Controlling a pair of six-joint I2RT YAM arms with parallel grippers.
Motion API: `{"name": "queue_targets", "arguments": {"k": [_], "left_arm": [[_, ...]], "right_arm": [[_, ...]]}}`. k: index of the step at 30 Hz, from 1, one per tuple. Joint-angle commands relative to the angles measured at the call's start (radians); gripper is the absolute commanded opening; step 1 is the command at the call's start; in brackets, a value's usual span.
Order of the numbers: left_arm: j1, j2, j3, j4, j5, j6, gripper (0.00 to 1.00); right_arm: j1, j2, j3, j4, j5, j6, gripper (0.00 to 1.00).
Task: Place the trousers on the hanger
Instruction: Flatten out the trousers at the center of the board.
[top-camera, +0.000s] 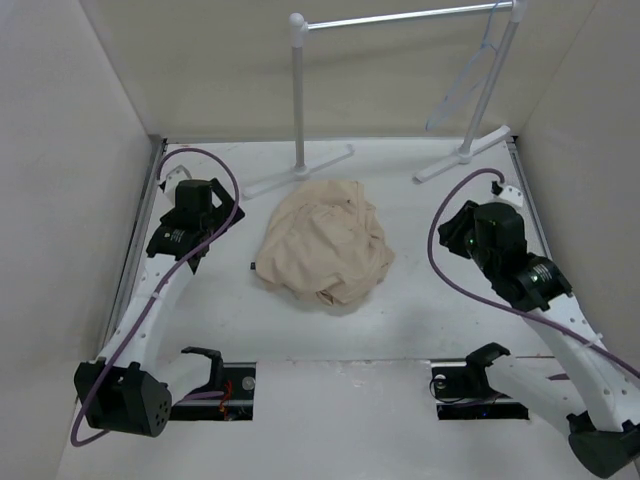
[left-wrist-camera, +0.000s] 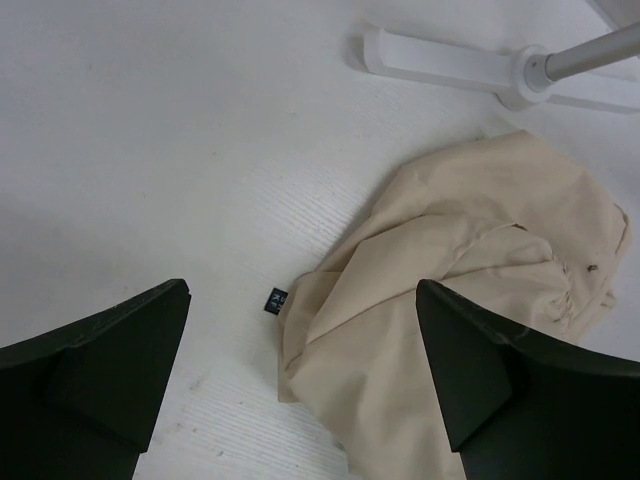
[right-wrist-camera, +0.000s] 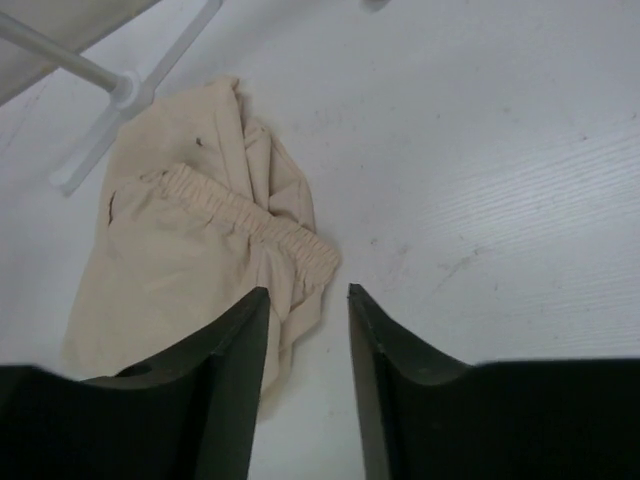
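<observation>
White counter (top-camera: 200, 330), plain beige walls on three sides. trousers (top-camera: 325, 245) lie in a crumpled heap mid-counter, between the two arms and just in front of the rack's left foot. Not spread out, and the legs can't be told apart in the pile. White tubular rack (top-camera: 298, 100) stands at the back of the counter, with two posts and a bar across the top. hanger (top-camera: 462, 85) hangs from that bar close to the right post, tilted, well apart from the trousers. left end effector (left-wrist-camera: 302, 295) is wide open and has nothing in it. It hovers off the left side of the heap and its fingers (left-wrist-camera: 110, 350) are clear of the cloth. The left wrist view shows the heap's edge between the tips, a small black label (left-wrist-camera: 276, 299) at that edge and the rack foot (left-wrist-camera: 450, 65) beyond. right end effector (right-wrist-camera: 307, 295) is open only a narrow gap, with nothing in it and bare counter showing between the tips. It sits to the right of the heap. The right wrist view shows the elastic waistband (right-wrist-camera: 250, 215) of the trousers running toward the left finger (right-wrist-camera: 235, 380). Whether that finger touches the fabric, I can't tell. A purple cable (top-camera: 225, 200) loops off each wrist.
</observation>
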Motion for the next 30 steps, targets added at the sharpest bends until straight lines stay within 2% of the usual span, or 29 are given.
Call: {"name": "queue_targets", "arguments": {"k": [1,4,5,8,11,12,14,15,16,17,19,21,23,26,30], "left_arm": [[0.026,-0.022,0.014,-0.004,-0.019,-0.015,1.0],[0.029,-0.056,-0.017,0.04,-0.028,-0.019,1.0],[0.018,-0.073,-0.032,0.057,-0.045,-0.024,1.0],[0.004,-0.119,-0.063,0.055,-0.154,-0.074,1.0],[-0.003,-0.099,-0.06,0.03,-0.157,-0.111,0.99],[0.0,-0.074,-0.049,0.024,-0.131,-0.108,0.84],[0.012,-0.018,-0.028,0.009,-0.072,-0.087,0.42],[0.018,0.017,-0.014,-0.017,-0.039,-0.076,0.3],[0.03,0.057,-0.003,-0.048,-0.01,-0.077,0.23],[0.041,0.094,0.003,-0.071,0.011,-0.087,0.2],[0.034,0.143,-0.011,-0.088,0.021,-0.114,0.21],[0.011,0.163,-0.029,-0.094,0.035,-0.122,0.35],[-0.034,0.159,-0.06,-0.07,0.044,-0.122,0.54],[-0.077,0.124,-0.115,-0.025,0.051,-0.127,0.68],[-0.074,0.076,-0.179,0.025,0.11,-0.146,0.75]], "right_arm": [[0.009,0.056,0.06,0.05,-0.052,-0.03,0.29],[0.033,0.155,0.119,0.001,-0.099,-0.038,0.06],[0.04,0.197,0.142,-0.012,-0.116,-0.041,0.03],[0.092,0.315,0.207,0.007,-0.157,-0.05,0.0],[0.148,0.477,0.3,0.056,-0.202,-0.075,0.0],[0.162,0.54,0.342,0.065,-0.208,-0.075,0.0],[0.176,0.667,0.434,0.091,-0.213,-0.081,0.0],[0.179,0.732,0.486,0.103,-0.217,-0.084,0.01],[0.181,0.801,0.549,0.109,-0.229,-0.087,0.02],[0.184,0.85,0.595,0.114,-0.236,-0.093,0.05],[0.193,0.97,0.699,0.135,-0.228,-0.11,0.24],[0.195,1.085,0.791,0.151,-0.216,-0.135,0.47],[0.196,1.181,0.862,0.137,-0.208,-0.141,0.62],[0.196,1.281,0.925,0.096,-0.194,-0.129,0.69],[0.228,1.349,0.953,0.071,-0.211,-0.136,0.72]]}}
